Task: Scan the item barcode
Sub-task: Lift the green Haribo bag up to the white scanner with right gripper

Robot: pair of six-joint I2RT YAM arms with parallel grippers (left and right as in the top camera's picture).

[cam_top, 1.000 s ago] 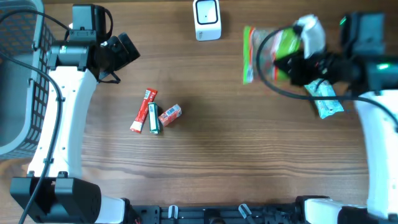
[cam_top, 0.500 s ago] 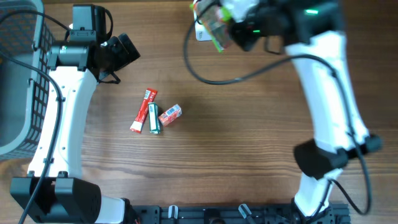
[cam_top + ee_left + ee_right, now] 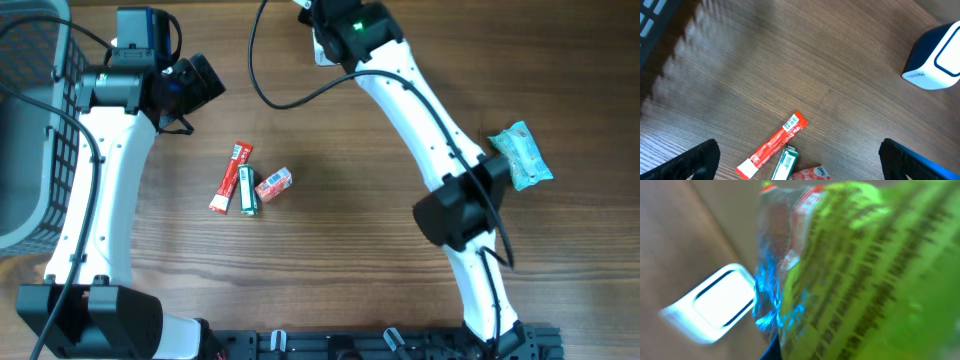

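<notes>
right arm (image 3: 420, 100) | swung left across table | green bag (image 3: 855, 265) now at scanner (image 3: 720, 305)

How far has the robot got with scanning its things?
Done: the green packet is off the table, gripped in the right hand. In hand: that packet is held close to the white scanner, blue light on its wrapper; whether it has registered, I cannot tell. Left, probably: the teal packet, red stick, green stick and small red packet lie on the table, and the left hand is open and empty.
</notes>
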